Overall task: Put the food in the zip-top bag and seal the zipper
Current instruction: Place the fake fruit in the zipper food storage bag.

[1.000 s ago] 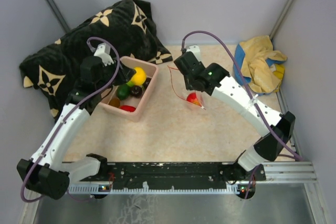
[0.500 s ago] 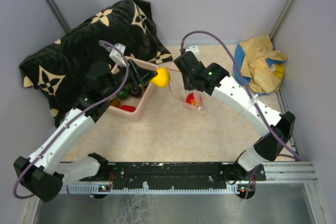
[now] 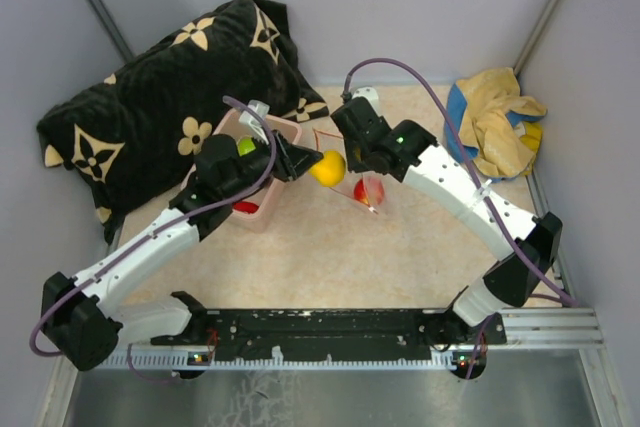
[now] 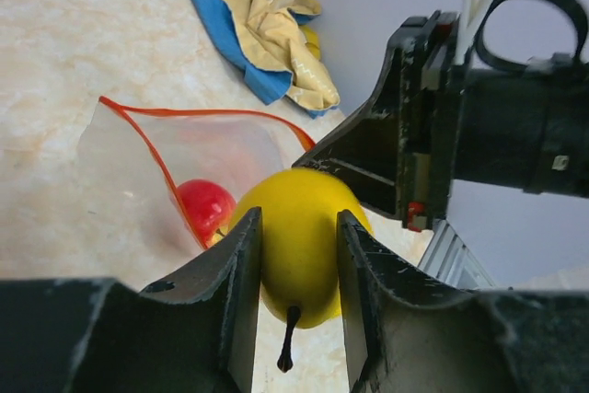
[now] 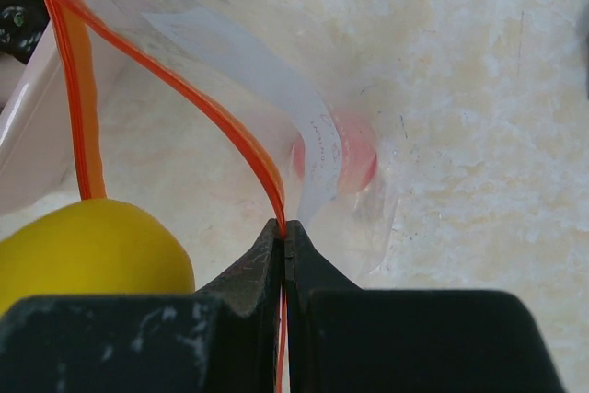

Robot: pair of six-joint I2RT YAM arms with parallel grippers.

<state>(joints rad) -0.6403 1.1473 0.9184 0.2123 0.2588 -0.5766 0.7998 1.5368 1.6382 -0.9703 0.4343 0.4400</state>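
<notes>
My left gripper [image 3: 312,164] is shut on a yellow toy pear [image 3: 328,168] and holds it above the table, just left of the zip-top bag [image 3: 355,162]. In the left wrist view the pear [image 4: 299,244] sits between the fingers, stem down, in front of the bag's open mouth [image 4: 198,149]. My right gripper [image 3: 352,160] is shut on the orange-red zipper [image 5: 262,170] and holds the bag [image 5: 276,108] open. A red toy fruit [image 3: 370,189] lies inside the bag; it also shows in the left wrist view [image 4: 204,208] and the right wrist view [image 5: 345,154]. More food, green [image 3: 245,146] and red [image 3: 243,207], lies in the pink tub.
The pink tub [image 3: 285,129] stands left of the bag, partly under my left arm. A black patterned pillow [image 3: 150,97] lies at the back left. A yellow and blue cloth [image 3: 497,122] lies at the back right. Grey walls enclose the table.
My left gripper lifted the yellow pear out of the pink tub and carried it right to the bag's mouth. My right gripper has held the bag still.
</notes>
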